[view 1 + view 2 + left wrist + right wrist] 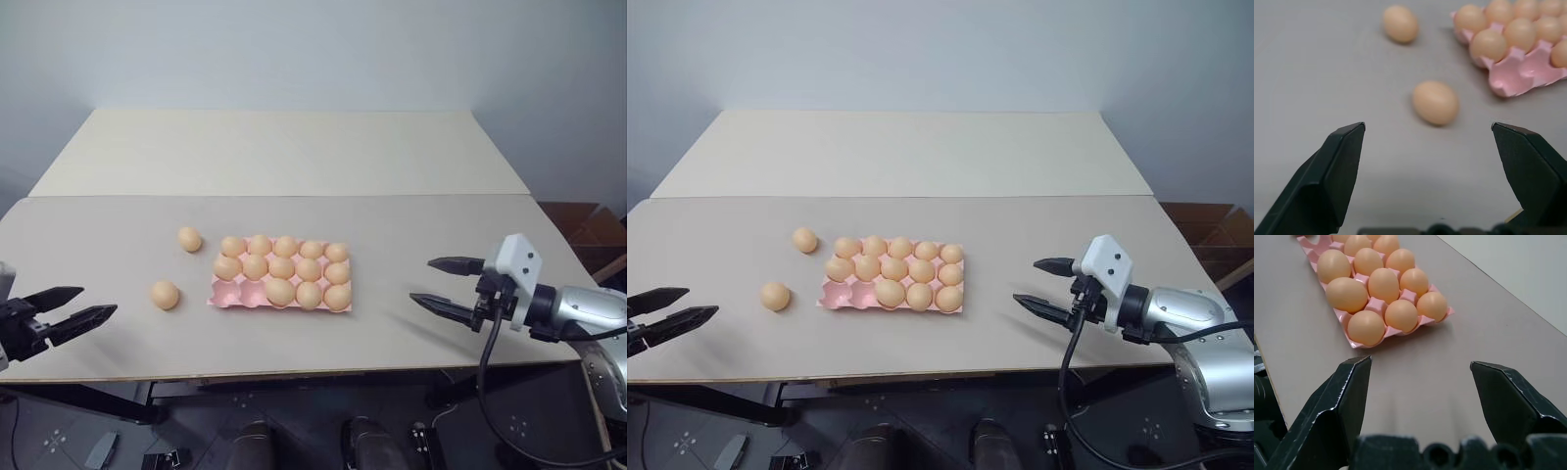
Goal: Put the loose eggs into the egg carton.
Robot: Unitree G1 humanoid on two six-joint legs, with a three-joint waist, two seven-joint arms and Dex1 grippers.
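Note:
The pink egg carton (227,294) lies mid-table, its cups filled with tan eggs except two cups at its near left corner. Two loose eggs rest on the table left of it: one (165,295) nearer the front, one (190,239) further back. My left gripper (69,305) hovers open at the table's left front edge, empty, pointing at the nearer loose egg (1435,102). Right of the carton, my right gripper (443,284) stands open and empty, facing the carton's (1359,343) right end.
A second, lighter table (284,147) adjoins at the back. A plain wall rises behind it. The front table edge (294,370) runs just under both grippers.

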